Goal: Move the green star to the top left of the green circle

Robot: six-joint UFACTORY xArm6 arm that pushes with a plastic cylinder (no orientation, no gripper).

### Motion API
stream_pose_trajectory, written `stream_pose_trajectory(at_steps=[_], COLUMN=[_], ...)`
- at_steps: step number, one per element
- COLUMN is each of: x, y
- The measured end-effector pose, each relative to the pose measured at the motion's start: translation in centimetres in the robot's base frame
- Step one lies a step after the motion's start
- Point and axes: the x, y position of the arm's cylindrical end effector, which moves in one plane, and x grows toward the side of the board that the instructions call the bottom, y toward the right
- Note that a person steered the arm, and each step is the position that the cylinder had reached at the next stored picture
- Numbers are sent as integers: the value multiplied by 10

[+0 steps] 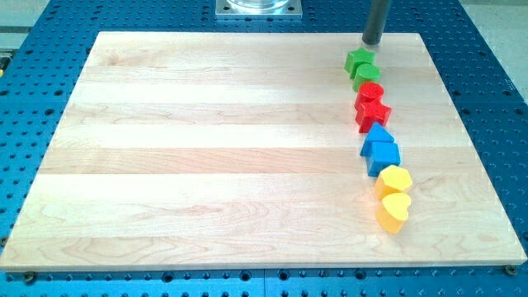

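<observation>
The green star [359, 60] lies near the view's top right of the wooden board. The green circle [367, 76] sits just below and slightly right of it, touching it. My tip [372, 42] is the lower end of the dark rod at the view's top, just above and a little right of the green star, a small gap apart.
A column of blocks runs down from the green pair: a red circle [371, 91], a red star [373, 114], a blue triangle [375, 135], a blue cube [384, 155], a yellow hexagon [395, 179] and a yellow heart [394, 211]. A metal mount [258, 8] stands at the top edge.
</observation>
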Motion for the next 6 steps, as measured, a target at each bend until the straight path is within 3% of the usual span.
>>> stream_pose_trajectory(at_steps=[3,4,5,6], x=[6,29,46,70], y=[4,24,-2,-112])
